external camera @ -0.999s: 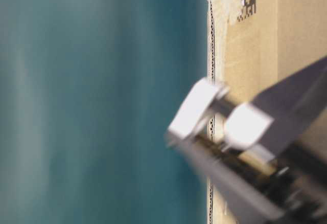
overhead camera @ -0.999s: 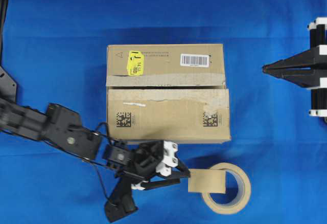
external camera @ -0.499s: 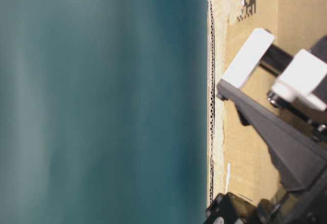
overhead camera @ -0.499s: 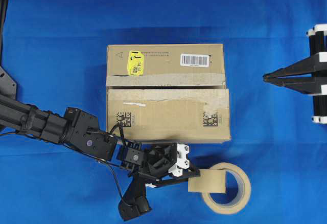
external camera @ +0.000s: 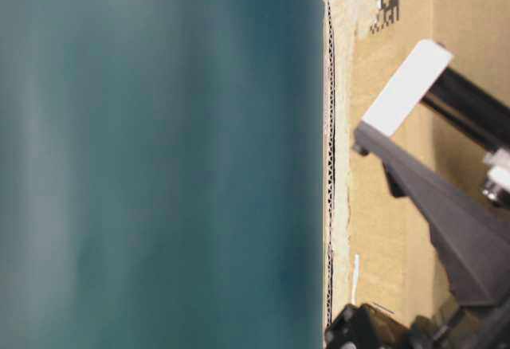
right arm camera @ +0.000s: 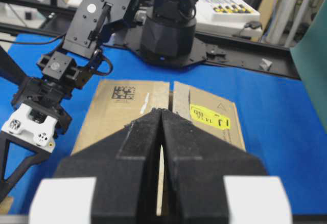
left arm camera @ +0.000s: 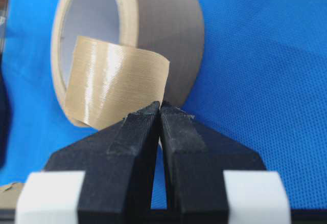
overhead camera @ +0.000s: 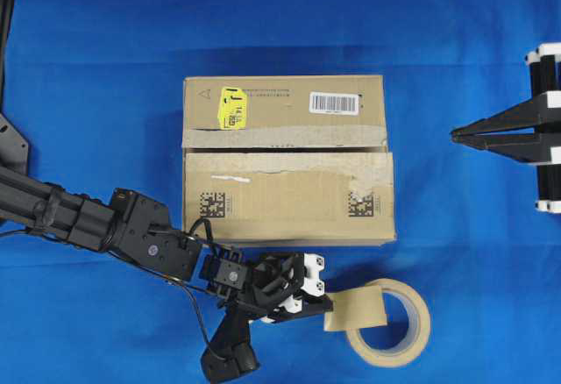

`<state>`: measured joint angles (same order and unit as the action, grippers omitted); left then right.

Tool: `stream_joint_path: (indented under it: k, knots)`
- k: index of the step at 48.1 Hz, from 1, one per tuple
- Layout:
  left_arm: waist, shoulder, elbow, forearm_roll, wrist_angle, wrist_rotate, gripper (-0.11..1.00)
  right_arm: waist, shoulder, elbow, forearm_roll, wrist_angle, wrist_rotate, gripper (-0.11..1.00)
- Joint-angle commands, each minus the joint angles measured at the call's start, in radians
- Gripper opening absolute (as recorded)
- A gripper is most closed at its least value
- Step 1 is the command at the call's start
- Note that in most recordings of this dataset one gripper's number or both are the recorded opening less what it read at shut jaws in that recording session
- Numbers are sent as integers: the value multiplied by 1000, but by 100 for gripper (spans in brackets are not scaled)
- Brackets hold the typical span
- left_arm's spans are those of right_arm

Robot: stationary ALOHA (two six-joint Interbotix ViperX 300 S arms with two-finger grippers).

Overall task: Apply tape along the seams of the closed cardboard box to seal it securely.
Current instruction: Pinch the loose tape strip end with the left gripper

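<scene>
At the overhead frame's bottom, the left gripper [overhead camera: 317, 305] pinches the tape [overhead camera: 356, 309], hiding its near edge, beside the cardboard box [overhead camera: 286, 158]. At right, the right gripper [overhead camera: 456, 135] is pressed together, cropped.

The left arm [overhead camera: 79, 219] is matte black, built of ribbed cylindrical segments and blocky joint housings dotted with small silver screws. A thin black cable [overhead camera: 188, 292] loops loose beside the wrist. The left gripper [overhead camera: 323, 301] carries white plastic blocks behind two black tapering fingers [left arm camera: 135, 132] with rough, foam-like pads. The right gripper [overhead camera: 454, 136] has matching black wedge fingers and white end blocks [overhead camera: 545, 53].
</scene>
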<state>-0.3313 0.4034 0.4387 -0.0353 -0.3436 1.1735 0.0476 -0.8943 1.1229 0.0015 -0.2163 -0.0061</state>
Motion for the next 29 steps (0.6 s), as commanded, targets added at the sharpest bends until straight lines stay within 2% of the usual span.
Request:
stream_joint_path:
  k: [1,17,29]
  knots:
    - [0,-34,-32,-5,17,-3,0,2,5,-28,2,-5,-2,0]
    - [0,-143,-103,0,115,8,0,2,11,-26,2,-2,0,0]
    - [12,-218,-153,2,233,103,0,2,17,-26,2,2,3,0]
